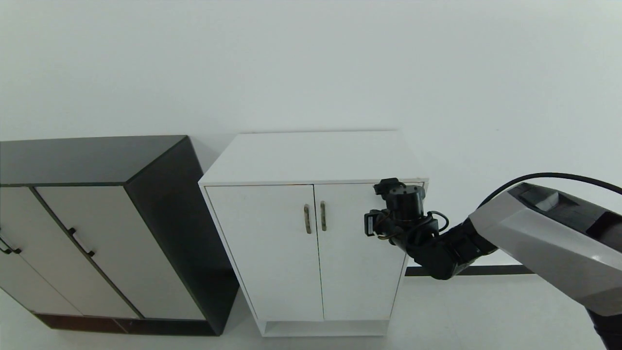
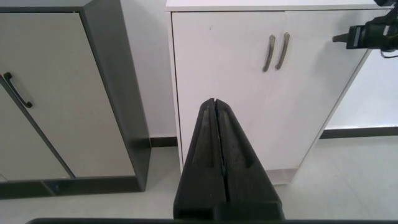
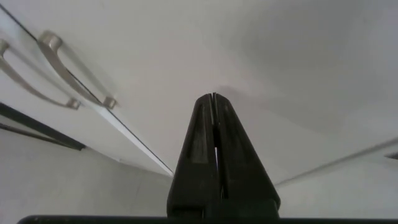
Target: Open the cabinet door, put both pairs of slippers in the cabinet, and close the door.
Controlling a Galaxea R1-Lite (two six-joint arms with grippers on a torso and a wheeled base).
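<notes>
"Where did the white cabinet (image 1: 311, 155) stand?"

"Against the wall (image 1: 311, 63), just beside a dark cabinet (image 1: 165, 204) on the robot's left. Both of its doors were closed flat, and the two metal handles (image 1: 307, 218) hung side by side at the middle seam."

"And the right gripper (image 3: 214, 99)?"

"It was up near the top outer corner of the right door (image 1: 359, 272), apart from the handles. Its fingers were pressed together with nothing between them. The tip sat very close to the door's face, but I couldn't tell whether it touched."

"What about the left gripper (image 2: 214, 102)?"

"That one was clamped together too, and empty. It was held back from the white cabinet, facing the front of the left door (image 1: 267, 253), with the floor (image 1: 461, 316) below it."
</notes>
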